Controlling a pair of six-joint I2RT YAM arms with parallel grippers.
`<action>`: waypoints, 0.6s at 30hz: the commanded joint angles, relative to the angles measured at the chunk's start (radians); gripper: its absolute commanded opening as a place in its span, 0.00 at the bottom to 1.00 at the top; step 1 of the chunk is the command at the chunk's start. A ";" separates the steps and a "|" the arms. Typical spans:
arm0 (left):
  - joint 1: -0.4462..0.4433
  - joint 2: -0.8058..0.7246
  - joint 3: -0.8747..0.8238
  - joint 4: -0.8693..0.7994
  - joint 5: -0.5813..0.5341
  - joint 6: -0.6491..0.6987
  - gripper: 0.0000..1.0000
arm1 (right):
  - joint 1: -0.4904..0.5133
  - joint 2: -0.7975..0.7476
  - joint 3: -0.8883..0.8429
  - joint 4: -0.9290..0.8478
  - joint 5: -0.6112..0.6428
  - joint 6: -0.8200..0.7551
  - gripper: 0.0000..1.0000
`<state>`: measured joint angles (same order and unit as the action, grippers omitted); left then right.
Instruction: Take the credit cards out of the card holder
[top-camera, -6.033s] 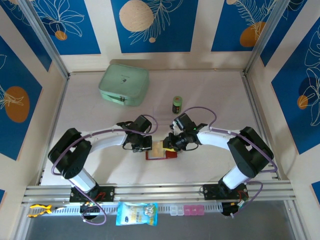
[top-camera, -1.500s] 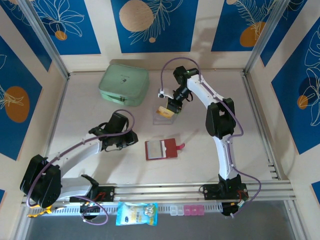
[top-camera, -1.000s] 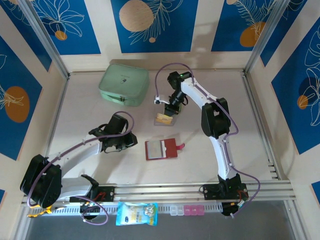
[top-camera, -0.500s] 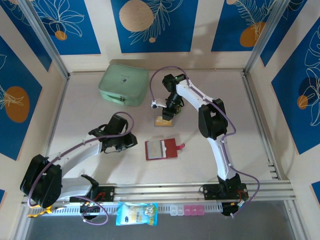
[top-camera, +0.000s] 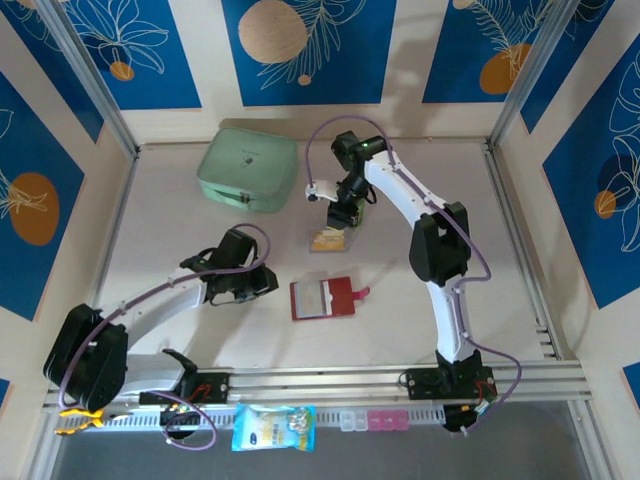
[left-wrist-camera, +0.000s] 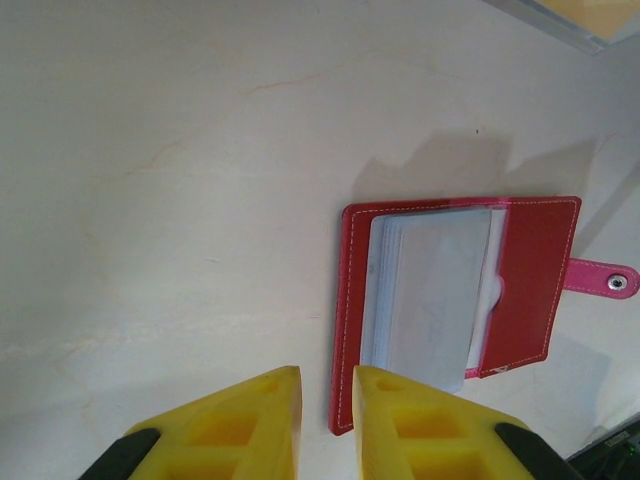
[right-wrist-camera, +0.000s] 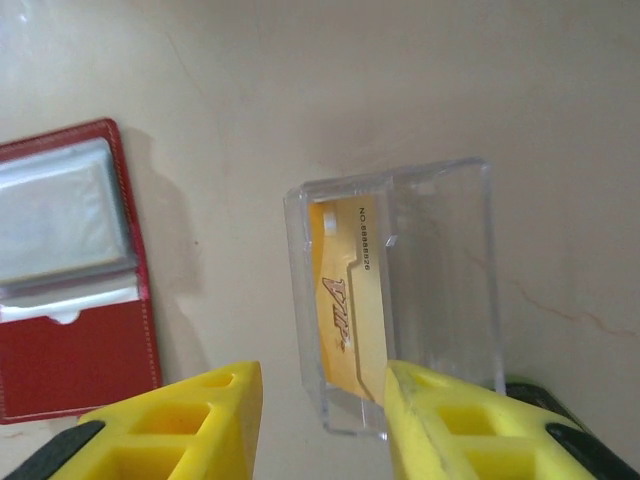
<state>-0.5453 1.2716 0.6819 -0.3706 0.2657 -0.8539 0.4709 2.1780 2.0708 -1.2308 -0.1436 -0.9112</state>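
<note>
One open card holder (top-camera: 322, 298) lies flat mid-table (top-camera: 170, 230) toward the front edge. Its long axis runs along that edge, and the strap tab (top-camera: 360, 293) points right. Contents of its grey sleeves (left-wrist-camera: 430, 290): cannot be told. Beyond it, a clear tray (right-wrist-camera: 440, 270) carries one yellow credit card (right-wrist-camera: 345, 300), already out. Right gripper (right-wrist-camera: 322, 385) is spread above the tray, empty. Left gripper (left-wrist-camera: 327, 385) is narrowly parted, empty.

Light is bright and even, falling from above. The pale table (top-camera: 420, 330) carries only faint, soft-edged shadows beside the arms (top-camera: 160, 295). In the left wrist view the card holder (left-wrist-camera: 530, 280) is sharp, with a soft grey shadow along its upper side, while the yellow fingers (left-wrist-camera: 240, 430) at the bottom edge blur. The right wrist view is hazier and warmer — the clear case (right-wrist-camera: 440, 260) catches thin white glints along its rims.
</note>
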 joint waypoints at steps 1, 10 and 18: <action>-0.007 0.025 0.039 0.042 0.039 0.014 0.20 | -0.001 -0.090 -0.065 0.048 -0.081 0.102 0.37; -0.085 0.117 0.075 0.103 0.038 -0.015 0.15 | 0.052 -0.306 -0.379 0.319 -0.159 0.556 0.33; -0.149 0.197 0.088 0.126 0.026 -0.041 0.09 | 0.145 -0.468 -0.727 0.582 -0.105 1.116 0.25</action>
<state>-0.6765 1.4448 0.7372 -0.2611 0.2878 -0.8814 0.5987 1.7500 1.4078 -0.7704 -0.2459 -0.0921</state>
